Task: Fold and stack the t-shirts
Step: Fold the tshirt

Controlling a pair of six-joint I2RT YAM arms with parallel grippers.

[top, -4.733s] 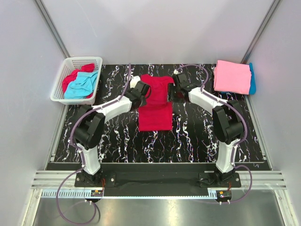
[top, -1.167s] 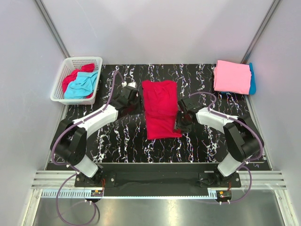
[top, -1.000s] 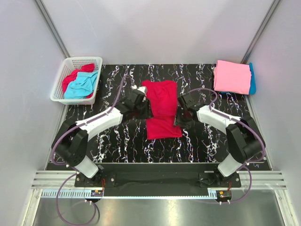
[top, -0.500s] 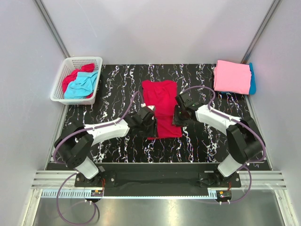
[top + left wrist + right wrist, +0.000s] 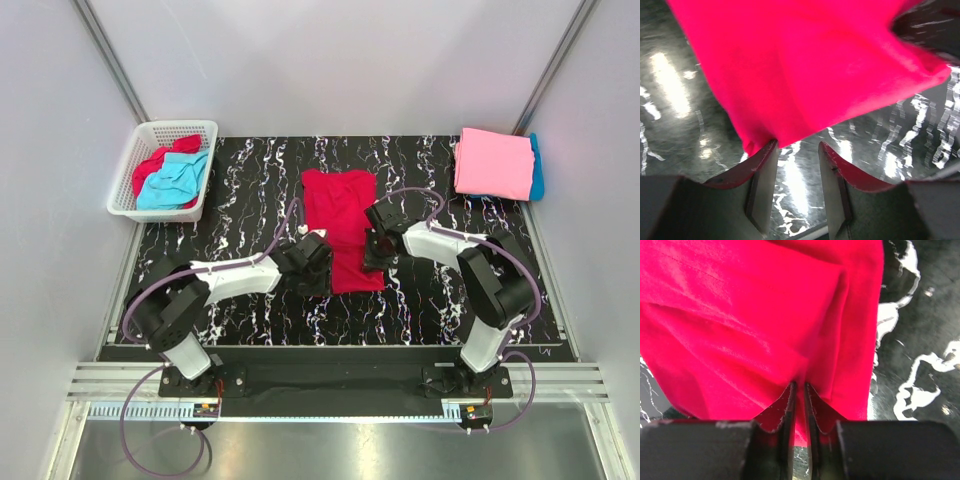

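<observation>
A crimson red t-shirt lies folded lengthwise in the middle of the black marbled table. My left gripper is at its near-left corner, open. In the left wrist view the left gripper shows bare table between its fingers, and the left fingertip touches the red cloth. My right gripper is at the shirt's right edge. In the right wrist view the right gripper is shut on a fold of red cloth. A folded pink t-shirt lies on a turquoise one at the back right.
A white lattice basket at the back left holds a crumpled red shirt and a turquoise shirt. Grey walls close in the table on three sides.
The left gripper has swung down from the shirt's left side to its near-left corner. The right gripper has shifted onto the right edge and closed on the cloth.
</observation>
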